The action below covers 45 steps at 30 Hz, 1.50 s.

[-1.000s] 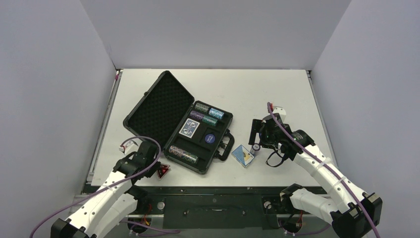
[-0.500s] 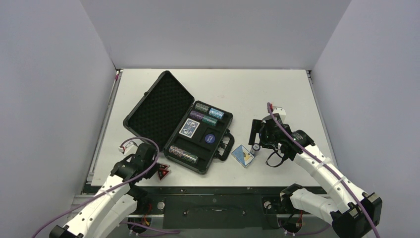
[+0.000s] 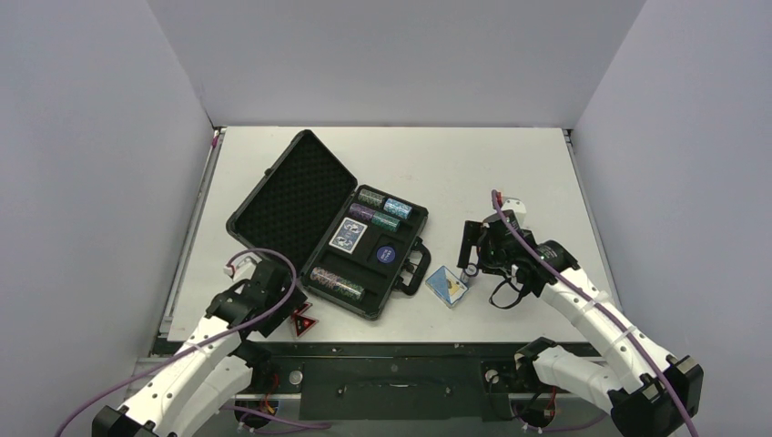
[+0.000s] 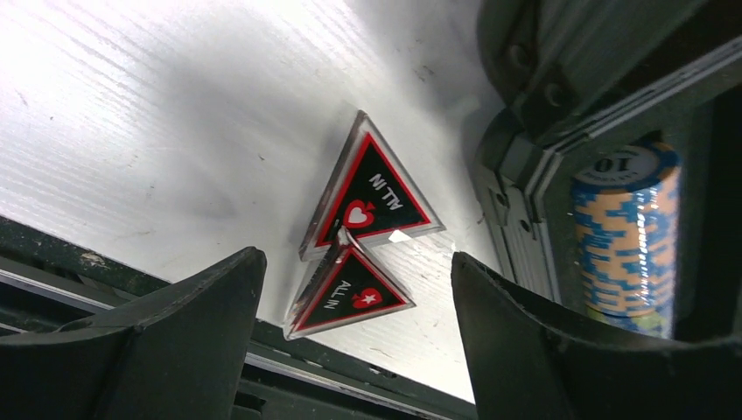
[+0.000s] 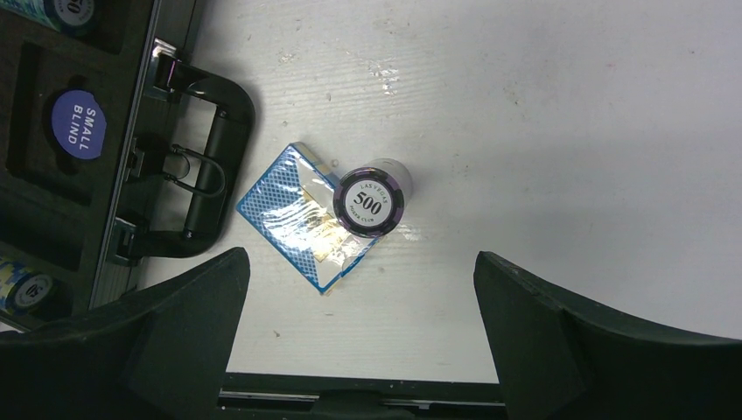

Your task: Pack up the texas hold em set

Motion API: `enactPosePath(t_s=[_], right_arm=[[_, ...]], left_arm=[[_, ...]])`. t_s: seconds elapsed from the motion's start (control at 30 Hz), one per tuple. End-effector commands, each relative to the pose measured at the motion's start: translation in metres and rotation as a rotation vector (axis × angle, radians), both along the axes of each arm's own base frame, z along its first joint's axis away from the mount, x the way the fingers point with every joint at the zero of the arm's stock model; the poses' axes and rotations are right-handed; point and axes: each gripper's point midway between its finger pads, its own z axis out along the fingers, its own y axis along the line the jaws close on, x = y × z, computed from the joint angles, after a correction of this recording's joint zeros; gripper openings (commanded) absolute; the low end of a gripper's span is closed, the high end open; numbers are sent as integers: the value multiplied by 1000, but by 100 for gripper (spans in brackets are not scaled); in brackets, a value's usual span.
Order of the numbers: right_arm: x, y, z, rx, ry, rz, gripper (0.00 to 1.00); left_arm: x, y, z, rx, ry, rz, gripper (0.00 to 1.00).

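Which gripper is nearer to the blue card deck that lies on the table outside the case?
Right. The right gripper hangs open just above the card deck. The left gripper is far off, on the other side of the case.

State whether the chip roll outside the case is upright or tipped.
Upright: the chip roll shows its round 500 face straight up, beside the deck.

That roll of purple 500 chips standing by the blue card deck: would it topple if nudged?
The purple chip roll stands on end, so a sideways push would likely tip it. Round and glossy, it would probably roll and might be slippery to grasp.
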Motion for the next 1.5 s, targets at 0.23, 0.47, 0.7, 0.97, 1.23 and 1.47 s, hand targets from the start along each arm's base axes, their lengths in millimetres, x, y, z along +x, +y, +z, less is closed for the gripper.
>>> enactPosePath(t_s=[0.23, 0.47, 0.7, 0.97, 1.23, 1.47], right_arm=[[2, -8, 3, -8, -49, -17, 96], [-2, -14, 3, -23, -50, -32, 96], [-5, -14, -1, -12, -42, -42, 96], [-8, -14, -3, -12, -27, -31, 96], [-10, -14, -1, -16, -24, -17, 96], [-9, -11, -2, -12, -17, -4, 96]], left_arm=[[25, -16, 53, 28, -48, -158, 76], [-12, -7, 47, 122, 121, -110, 74], [-28, -38, 33, 34, 135, -99, 77], [-25, -44, 12, 135, 153, -248, 76], [-19, -50, -3, 166, 127, -420, 74], [-14, -52, -8, 194, 128, -459, 71]])
